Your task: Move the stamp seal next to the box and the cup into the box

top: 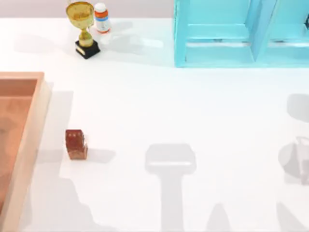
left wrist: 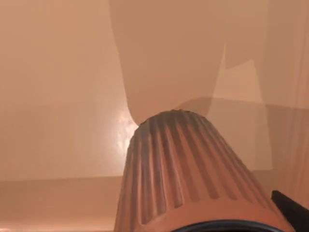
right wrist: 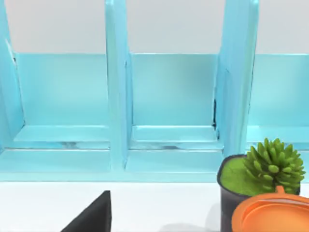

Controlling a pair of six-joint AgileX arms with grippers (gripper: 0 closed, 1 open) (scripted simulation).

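The stamp seal [top: 76,144] stands lower left of the top view, just beside the box [top: 30,145]. The left wrist view shows the cup [left wrist: 186,169] over the box floor; the left gripper is holding it.

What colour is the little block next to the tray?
The stamp seal is reddish-brown with a mottled darker top, best seen in the top view.
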